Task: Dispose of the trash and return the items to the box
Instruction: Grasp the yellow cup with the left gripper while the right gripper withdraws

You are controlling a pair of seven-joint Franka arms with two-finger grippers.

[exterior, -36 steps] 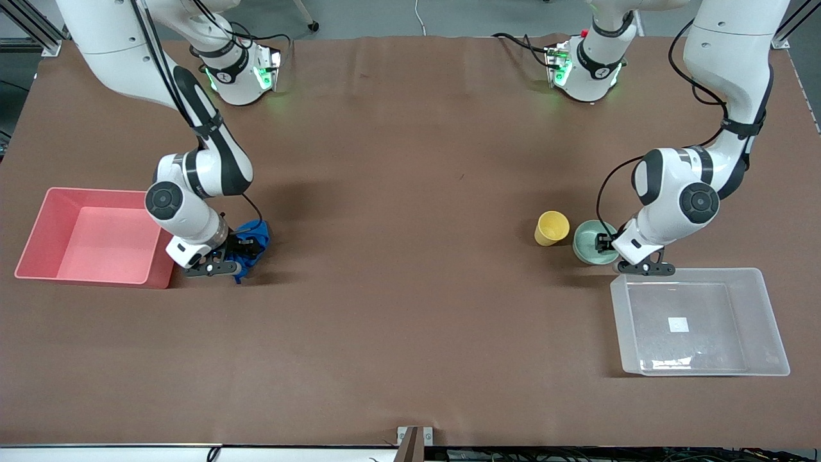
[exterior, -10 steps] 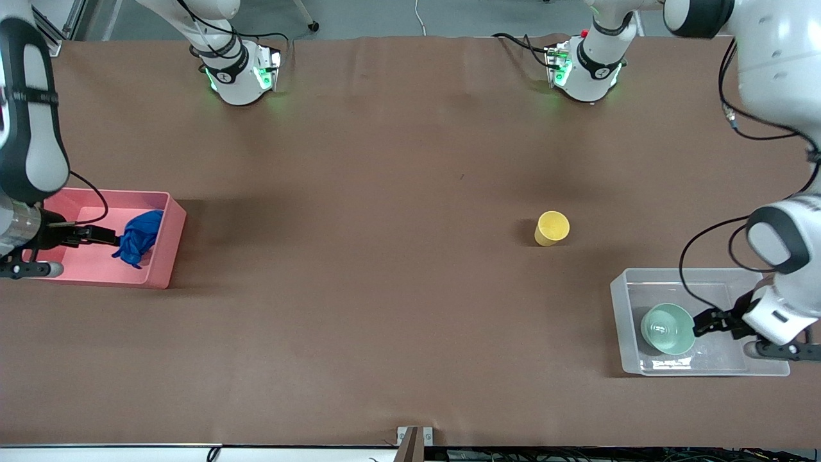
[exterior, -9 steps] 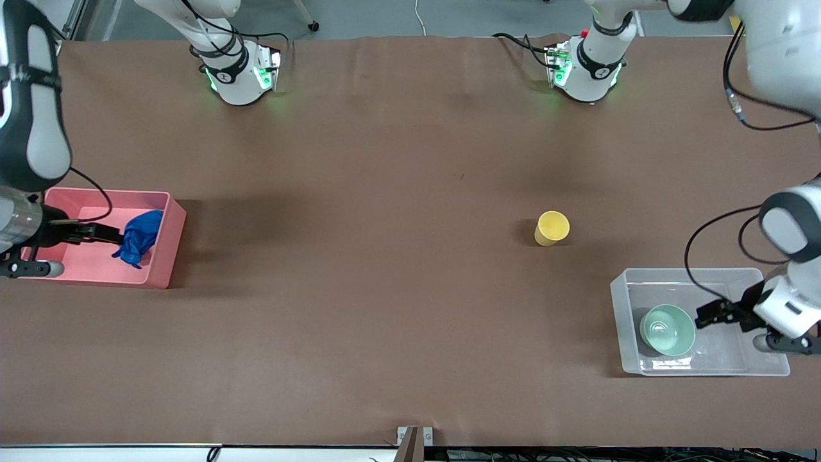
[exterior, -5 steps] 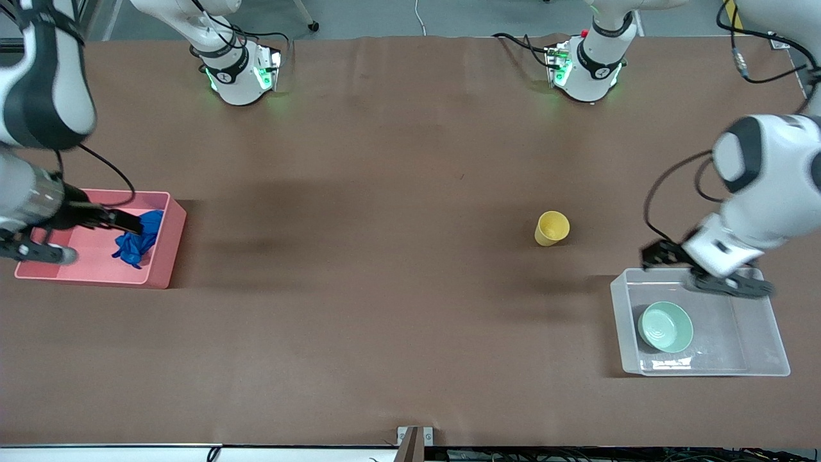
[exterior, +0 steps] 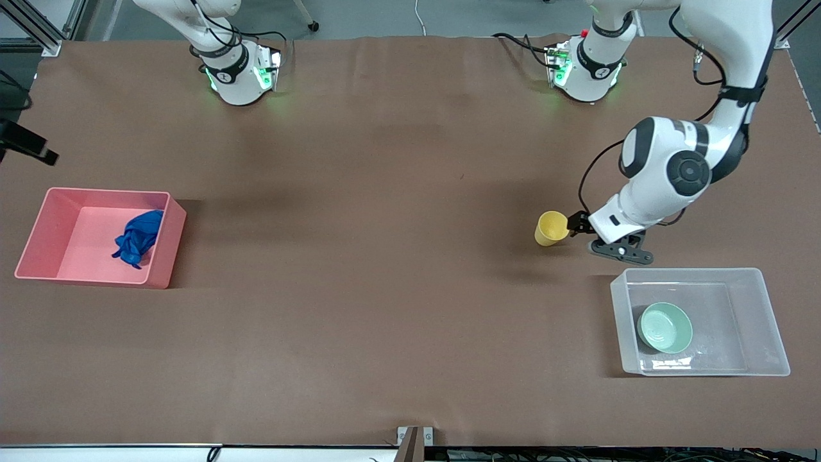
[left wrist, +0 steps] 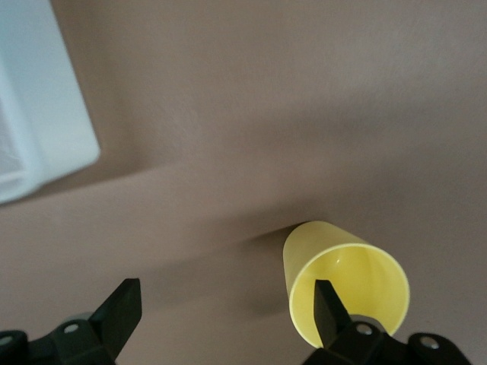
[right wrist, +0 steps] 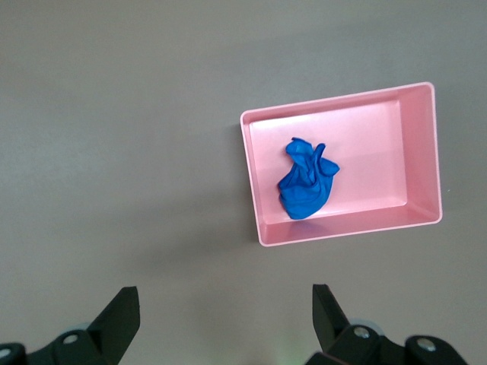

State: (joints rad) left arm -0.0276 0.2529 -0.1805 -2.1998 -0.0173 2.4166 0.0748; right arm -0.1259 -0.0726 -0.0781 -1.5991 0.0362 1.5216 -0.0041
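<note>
Fingers of the left gripper [left wrist: 221, 308] spread open at the yellow cup [exterior: 551, 228], both still above it. Right gripper [right wrist: 221, 312], open, hangs high above the brown worktop [exterior: 385, 256]. Blue cloth [exterior: 136, 237] lies in the pink bin [exterior: 163, 247]; the green bowl [exterior: 665, 327] sits in the clear box [exterior: 763, 321].

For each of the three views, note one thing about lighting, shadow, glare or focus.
Front view: the clear box shows a pale glare strip along its nearer inner edge, and the pink bin casts a soft shadow on the table. Left wrist view: the left gripper and the yellow cup look slightly soft. Right wrist view: even light; the blue cloth is sharp, its folds showing.
</note>
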